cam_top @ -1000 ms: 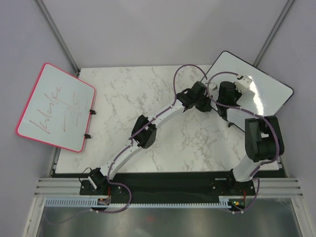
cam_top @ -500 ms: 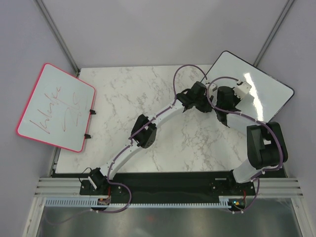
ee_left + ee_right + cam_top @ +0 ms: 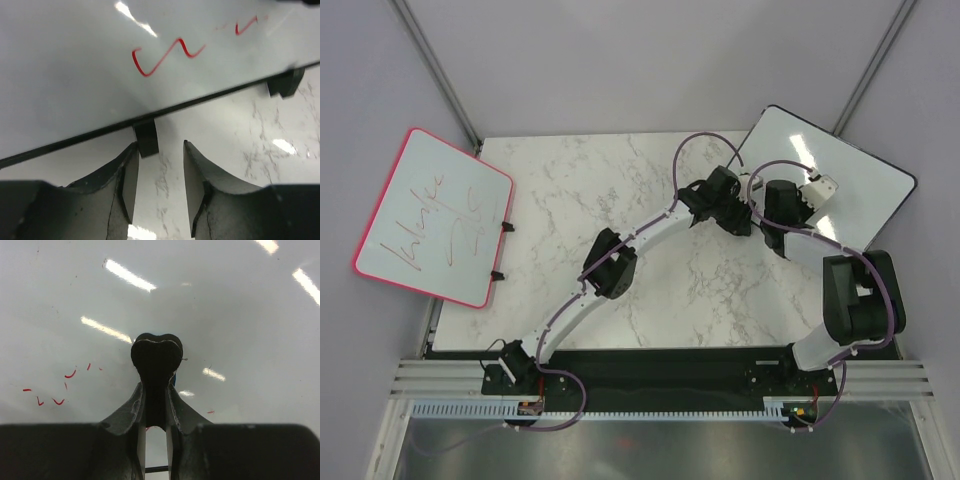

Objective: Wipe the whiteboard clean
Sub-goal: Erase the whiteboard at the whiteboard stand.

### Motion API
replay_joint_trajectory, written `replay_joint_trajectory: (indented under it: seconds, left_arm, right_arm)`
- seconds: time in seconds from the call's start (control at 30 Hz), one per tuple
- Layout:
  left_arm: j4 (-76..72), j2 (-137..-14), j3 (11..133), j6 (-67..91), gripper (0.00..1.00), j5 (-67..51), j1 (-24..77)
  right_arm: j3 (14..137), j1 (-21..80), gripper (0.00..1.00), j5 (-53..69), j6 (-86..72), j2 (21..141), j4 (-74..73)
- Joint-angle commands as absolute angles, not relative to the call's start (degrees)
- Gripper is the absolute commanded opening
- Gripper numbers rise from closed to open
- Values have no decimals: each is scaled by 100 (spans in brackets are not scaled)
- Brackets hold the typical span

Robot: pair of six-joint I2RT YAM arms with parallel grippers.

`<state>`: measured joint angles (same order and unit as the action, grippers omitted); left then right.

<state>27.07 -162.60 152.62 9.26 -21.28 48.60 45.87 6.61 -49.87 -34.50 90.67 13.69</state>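
The black-framed whiteboard (image 3: 855, 165) lies tilted at the table's far right corner. Red pen strokes (image 3: 167, 55) remain near its lower edge, and small red flecks (image 3: 55, 390) show in the right wrist view. My right gripper (image 3: 807, 192) (image 3: 156, 385) is over the board, shut on an eraser (image 3: 820, 185) (image 3: 156, 357) that is pressed against the white face. My left gripper (image 3: 748, 215) (image 3: 160, 145) stands open at the board's near-left edge. A black frame clip (image 3: 146, 139) sits just ahead of its left finger, and nothing is between the jaws.
A pink-framed whiteboard (image 3: 435, 215) with red scribbles hangs over the table's left edge. The marble tabletop (image 3: 570, 230) lies between the two boards. A second black clip (image 3: 285, 82) sits on the board's edge to the right.
My left gripper's jaws have spread apart at the board's edge. The right arm's elbow has swung toward the near edge, and the eraser has shifted slightly nearer on the board.
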Motion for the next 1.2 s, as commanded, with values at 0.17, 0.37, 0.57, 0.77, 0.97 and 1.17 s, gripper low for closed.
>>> replay_joint_trajectory:
  seconds: [0.17,0.37,0.57,0.77,0.97,1.17]
  left_arm:
    - [3797,-14365,13451,-672,47,-3735,4483]
    - [3701,-13703,12595,-2047,52,-4236,4001]
    - [1560,-14280,13503,-855,71,-5317,2920]
    - [125,-15362,14362,724,96,-5441,2848]
    - [-1027,-15951,14457,2482,98,-5098,2839]
    - [-1477,-16488,14774,3760,95,-4431,2839]
  right_arm:
    - [4377,493,0,-4905,-3419,8789,1450]
    - [4315,343,0,-4694,-3454,8815,1529]
    - [4333,299,0,-4492,-3393,8877,1556]
    - [4526,290,0,-4324,-3419,9017,1372]
    - [4711,299,0,-4131,-3322,8939,1222]
    - [4685,299,0,-4017,-3331,8640,1160]
